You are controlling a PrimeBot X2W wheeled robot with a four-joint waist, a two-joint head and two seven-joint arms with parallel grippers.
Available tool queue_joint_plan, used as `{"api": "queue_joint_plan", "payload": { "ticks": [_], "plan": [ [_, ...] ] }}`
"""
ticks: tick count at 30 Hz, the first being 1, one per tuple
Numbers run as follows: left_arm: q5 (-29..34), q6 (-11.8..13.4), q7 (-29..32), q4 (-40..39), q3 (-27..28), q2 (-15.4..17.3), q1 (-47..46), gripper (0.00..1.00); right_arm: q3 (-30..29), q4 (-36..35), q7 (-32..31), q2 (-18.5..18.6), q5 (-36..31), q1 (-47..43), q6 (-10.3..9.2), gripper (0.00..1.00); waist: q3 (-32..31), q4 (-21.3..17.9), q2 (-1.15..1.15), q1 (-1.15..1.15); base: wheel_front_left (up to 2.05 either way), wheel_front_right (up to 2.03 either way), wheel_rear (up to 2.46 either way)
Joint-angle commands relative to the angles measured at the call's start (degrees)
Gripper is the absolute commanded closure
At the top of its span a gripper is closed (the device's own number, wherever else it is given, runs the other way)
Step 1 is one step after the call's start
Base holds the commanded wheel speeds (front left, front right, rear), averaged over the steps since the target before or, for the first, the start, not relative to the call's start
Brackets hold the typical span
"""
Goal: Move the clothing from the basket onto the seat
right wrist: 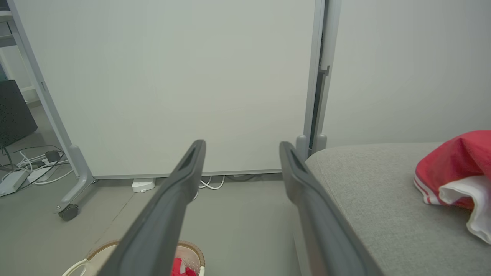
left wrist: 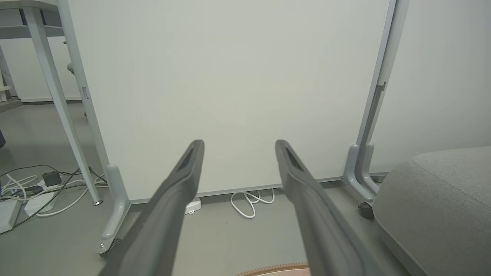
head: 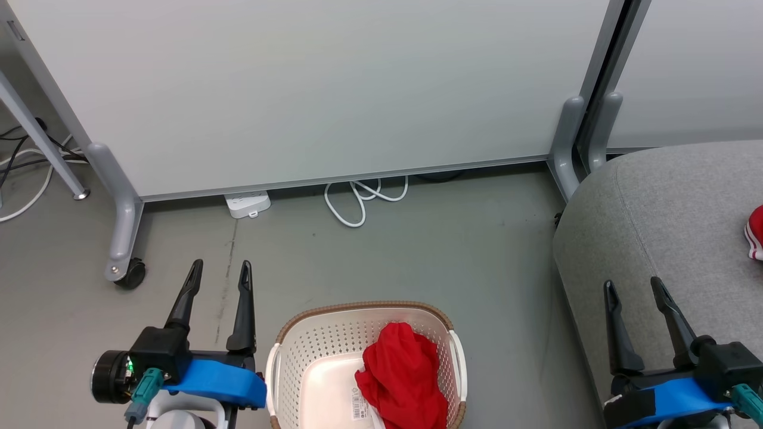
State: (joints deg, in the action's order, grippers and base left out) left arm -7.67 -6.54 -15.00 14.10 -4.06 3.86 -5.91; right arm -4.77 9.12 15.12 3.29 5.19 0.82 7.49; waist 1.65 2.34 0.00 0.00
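Clothing (head: 402,372), crumpled red, in perforated cream basket (head: 322,344) near rounded grey seat (head: 656,226); left gripper (head: 221,265), right gripper (head: 632,285) wide.

The right gripper (right wrist: 241,145) rises from the bottom centre, its two dark fingers spread wide with nothing gripped between them. At the right edge, a red garment (right wrist: 452,161) with white lining and a striped hem lies on the grey seat (right wrist: 364,199). At the bottom left, the basket (right wrist: 195,249) shows its brown rim, with red fabric (right wrist: 179,268) inside, partly hidden by a finger. A white panel (right wrist: 172,96) stands behind
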Motion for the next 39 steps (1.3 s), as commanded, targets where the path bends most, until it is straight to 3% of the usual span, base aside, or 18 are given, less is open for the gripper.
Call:
{"api": "queue_joint_plan", "payload": {
  "ticks": [1, 13, 23, 39],
  "plan": [
    [0.3, -0.2, -0.3, 0.1, 0.3, 0.0, 0.1, 0.0, 0.0, 0.1, 0.1, -0.2, 0.1, -0.7, 0.01, 0.0, 0.1, 0.0, 0.0, 0.0, 0.0, 0.0, 0.0],
    [1.3, -1.1, -0.3, 4.4, -5.8, 0.2, -6.9, 0.0, 2.2, -0.6, 0.1, -0.1, 0.2, 4.2, 0.01, 0.0, 5.0, -3.0, 0.0, 0.0, 0.0, 0.0, 0.0],
    [-1.3, -0.9, -0.2, 14.4, -18.6, 4.2, -19.3, 0.0, 4.5, -2.7, 0.1, -0.2, 0.5, 12.6, 0.01, 0.0, 16.2, -8.9, 0.0, 0.0, 0.0, 0.0, 0.0],
    [-8.4, -0.9, -0.2, 33.7, -31.4, 8.1, -34.1, 0.0, 6.2, -5.8, 0.1, -0.4, -0.1, 21.6, 0.01, 0.0, 33.2, -14.7, 0.0, 0.0, 0.0, 0.0, 0.0]
  ]
}}
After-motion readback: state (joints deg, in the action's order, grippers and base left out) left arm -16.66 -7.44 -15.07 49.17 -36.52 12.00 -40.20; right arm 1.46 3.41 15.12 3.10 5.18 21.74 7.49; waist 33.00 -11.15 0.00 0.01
